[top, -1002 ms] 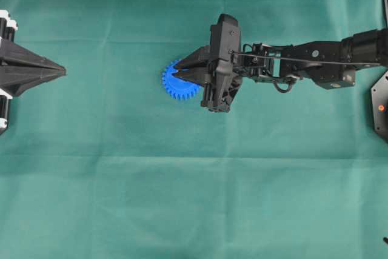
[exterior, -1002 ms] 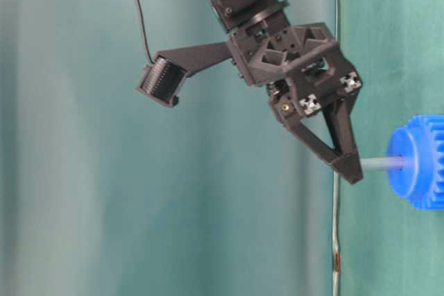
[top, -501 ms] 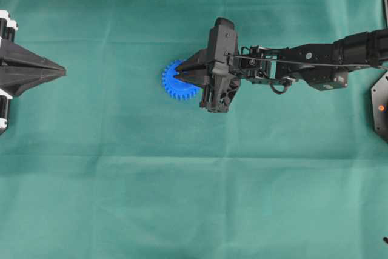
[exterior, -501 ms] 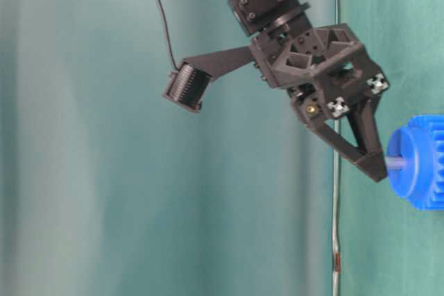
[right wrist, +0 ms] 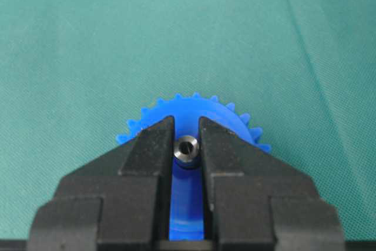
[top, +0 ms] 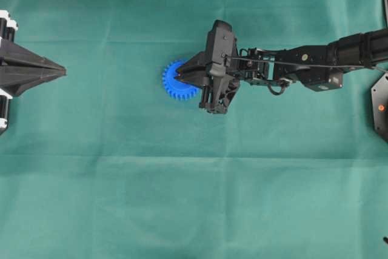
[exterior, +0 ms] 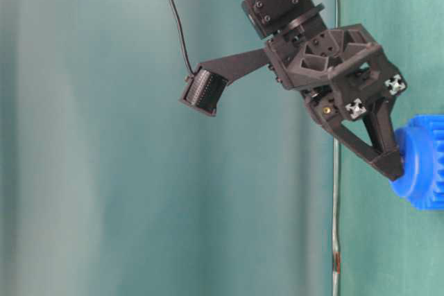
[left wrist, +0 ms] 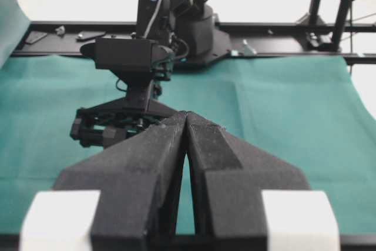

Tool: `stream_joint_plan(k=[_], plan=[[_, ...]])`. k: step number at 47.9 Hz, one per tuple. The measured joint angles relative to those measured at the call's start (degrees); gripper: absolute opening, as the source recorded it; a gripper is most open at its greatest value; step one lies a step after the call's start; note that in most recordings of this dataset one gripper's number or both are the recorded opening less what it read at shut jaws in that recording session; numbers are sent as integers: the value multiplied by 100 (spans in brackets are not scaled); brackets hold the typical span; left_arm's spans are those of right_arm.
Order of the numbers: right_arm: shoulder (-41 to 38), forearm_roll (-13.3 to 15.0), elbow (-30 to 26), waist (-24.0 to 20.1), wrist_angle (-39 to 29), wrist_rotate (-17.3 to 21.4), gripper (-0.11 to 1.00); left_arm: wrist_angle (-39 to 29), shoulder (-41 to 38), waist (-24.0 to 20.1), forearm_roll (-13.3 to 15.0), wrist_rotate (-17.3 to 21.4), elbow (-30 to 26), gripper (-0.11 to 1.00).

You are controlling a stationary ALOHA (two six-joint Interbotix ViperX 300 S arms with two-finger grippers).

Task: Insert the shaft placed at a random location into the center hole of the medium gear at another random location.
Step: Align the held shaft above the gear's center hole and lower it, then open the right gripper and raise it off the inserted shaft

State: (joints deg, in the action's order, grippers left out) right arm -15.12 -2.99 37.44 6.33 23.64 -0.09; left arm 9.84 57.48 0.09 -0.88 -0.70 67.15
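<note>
Jaws of the right gripper clamp the shaft over the medium gear (no readable markings); left gripper closed, empty.

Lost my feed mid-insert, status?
Right gripper shut on pin, tips at blue gear hub. Left gripper shut, parked clear. Nothing in the way.

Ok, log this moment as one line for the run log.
right gripper: jaws shut on shaft | shaft: in medium gear hub, top showing | left gripper: jaws shut, away from gear
</note>
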Motion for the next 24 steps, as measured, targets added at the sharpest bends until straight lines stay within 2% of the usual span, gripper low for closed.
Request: stream_joint_plan(k=[20, 22, 24], plan=[[-9, 0, 0, 0, 0, 0, 14, 0, 0, 0, 9, 0, 0, 0], [0, 0, 0, 0, 0, 0, 17, 0, 0, 9, 9, 0, 0, 0], [0, 0, 0, 0, 0, -9, 24, 0, 0, 0, 0, 0, 0, 0]])
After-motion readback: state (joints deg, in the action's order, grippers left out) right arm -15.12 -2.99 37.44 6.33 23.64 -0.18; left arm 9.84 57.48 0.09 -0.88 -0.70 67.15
